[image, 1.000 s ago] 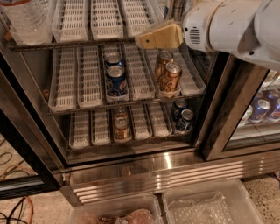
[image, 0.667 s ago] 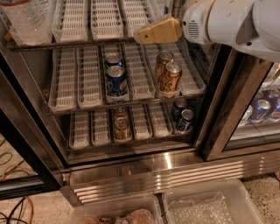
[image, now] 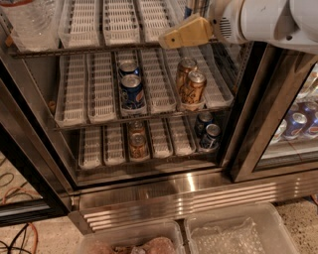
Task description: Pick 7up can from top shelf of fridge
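Hand: the hand (image: 181, 33) is up at the top shelf (image: 74, 50), its tan part pointing left across the rack's front edge, with the white arm (image: 263, 20) coming in from the right.
Hand's grip: fully open.
7up can: there it is! The 7up can (image: 198, 7) is brownish-grey with a blue patch, at the right end of the top shelf. It sits just behind the hand and is cut off by the frame's upper edge. Contact with the hand: cannot tell.
Top shelf, left: a clear plastic bottle (image: 30, 20) stands at the far end, and white slotted lane trays (image: 119, 20) lie between it and the can.
Middle rack: two blue cans (image: 131, 92) in one lane and two gold-brown cans (image: 191, 87) further right.
Lower rack: gold-brown cans (image: 138, 144) in the centre lane, dark blue cans (image: 209, 135) to the right.
Fridge: the fridge (image: 248, 104) has a dark frame and a ribbed steel base (image: 198, 193).
Neighbouring door: more blue cans (image: 298, 124) behind glass.
Floor: two clear plastic bins (image: 233, 233) in front.
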`<act>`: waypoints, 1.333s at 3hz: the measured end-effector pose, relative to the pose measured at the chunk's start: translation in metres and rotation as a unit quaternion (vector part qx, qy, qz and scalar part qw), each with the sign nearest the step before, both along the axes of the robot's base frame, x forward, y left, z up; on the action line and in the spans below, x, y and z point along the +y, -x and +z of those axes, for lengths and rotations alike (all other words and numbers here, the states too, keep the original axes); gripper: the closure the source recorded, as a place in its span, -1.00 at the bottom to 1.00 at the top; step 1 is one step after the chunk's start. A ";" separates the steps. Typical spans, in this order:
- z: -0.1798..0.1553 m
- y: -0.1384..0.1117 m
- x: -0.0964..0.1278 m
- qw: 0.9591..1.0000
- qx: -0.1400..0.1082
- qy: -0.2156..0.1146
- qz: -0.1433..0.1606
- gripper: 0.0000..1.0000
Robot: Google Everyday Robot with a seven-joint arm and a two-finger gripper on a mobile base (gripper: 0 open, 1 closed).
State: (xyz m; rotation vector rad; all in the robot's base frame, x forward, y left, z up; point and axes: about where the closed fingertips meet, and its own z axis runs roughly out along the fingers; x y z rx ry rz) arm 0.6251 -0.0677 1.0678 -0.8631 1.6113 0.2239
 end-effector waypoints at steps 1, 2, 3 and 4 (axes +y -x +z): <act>-0.009 -0.005 -0.014 0.999 0.025 0.003 -0.024 -1.00; -0.015 -0.015 -0.023 0.998 0.045 -0.017 -0.030 -1.00; -0.020 -0.026 -0.023 0.996 0.063 -0.058 -0.008 -1.00; -0.022 -0.036 -0.002 0.992 0.076 -0.091 0.040 -1.00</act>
